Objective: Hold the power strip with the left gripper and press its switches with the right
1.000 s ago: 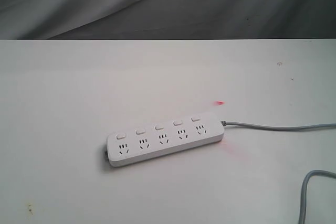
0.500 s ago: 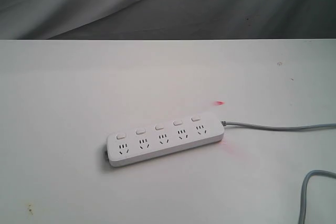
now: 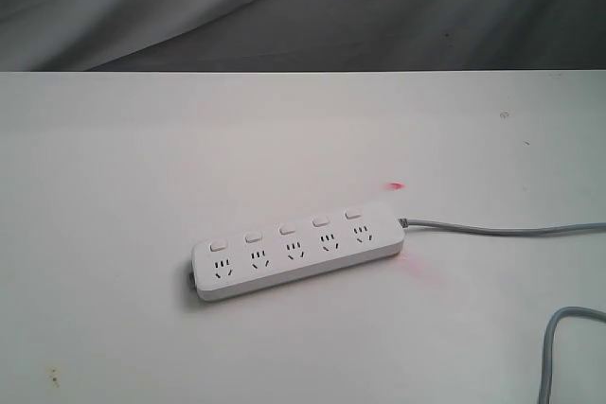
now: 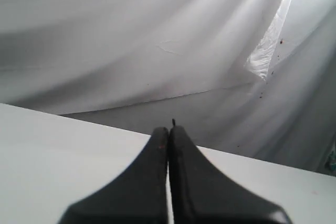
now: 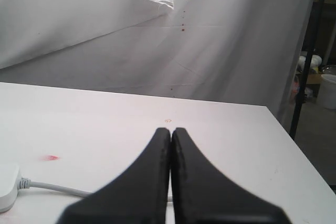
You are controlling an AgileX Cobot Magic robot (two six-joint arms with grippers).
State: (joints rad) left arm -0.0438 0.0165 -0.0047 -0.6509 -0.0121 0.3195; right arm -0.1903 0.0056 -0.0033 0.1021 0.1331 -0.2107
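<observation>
The power strip (image 3: 295, 250) lies flat on the white bench (image 3: 142, 158), a little toward the near side and set at a slant, its cord end farther back and to the right as the exterior view has it. Nothing rests on it or holds it. Its five switches (image 3: 286, 230) run in a row along the far edge, one above each socket group. The grey cord (image 3: 502, 229) leaves the right end and trails off to the right edge of that view; another stretch of it curls at the near right corner. A small red mark (image 3: 396, 186) sits on the bench just beyond the cord end, apart from the strip.

The left pincer (image 4: 168, 129) has its two black jaws pressed together, gripping nothing. It hangs over a bare stretch of bench and faces the crumpled grey sheet (image 3: 284, 7) behind.

The right pincer (image 5: 171, 130) is likewise closed tight and empty. Its wrist view catches only the rounded cord end of the strip at the frame's edge, with the cord passing behind the jaws and the red mark lying on the bench nearby. This pincer is well apart from the switches.
</observation>
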